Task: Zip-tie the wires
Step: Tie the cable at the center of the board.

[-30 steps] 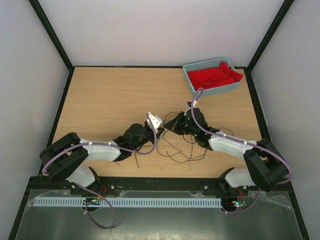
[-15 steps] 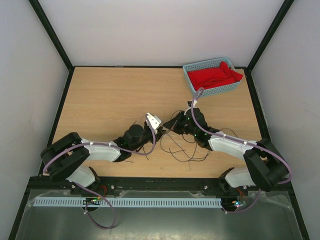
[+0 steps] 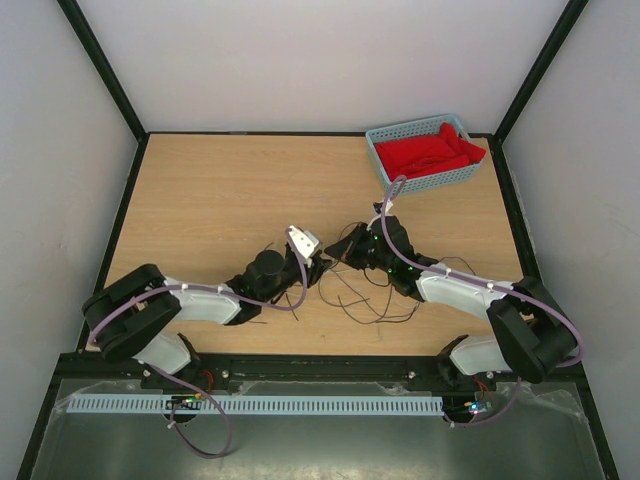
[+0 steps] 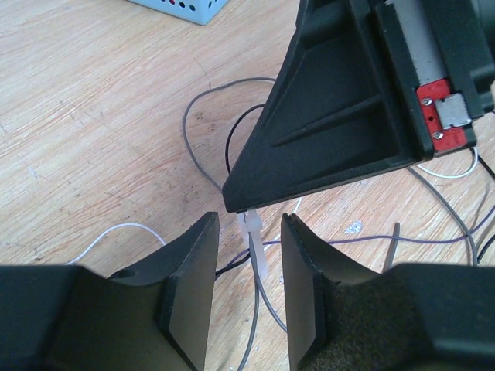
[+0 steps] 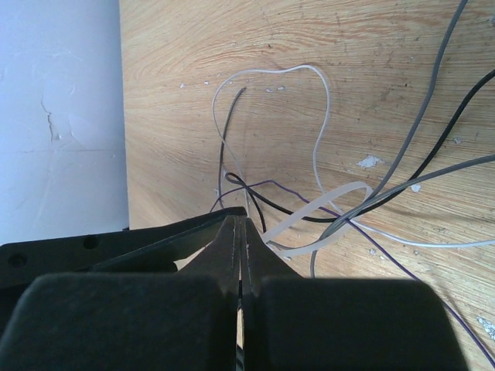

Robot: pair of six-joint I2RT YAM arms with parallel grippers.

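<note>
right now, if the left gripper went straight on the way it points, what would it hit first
Most likely the zip tie, between the left gripper's open jaws; just beyond it is the tip of the right gripper, shut on that tie. Depth is unclear.

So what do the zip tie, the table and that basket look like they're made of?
Zip tie: pale, slightly translucent smooth plastic, likely nylon; it bends into a springy loop without kinking. Table: light wood or wood-look laminate, matte; grain lines show, but which of the two is unclear. Basket: light blue plastic, probably moulded; its walls are a regular grid of holes.
</note>
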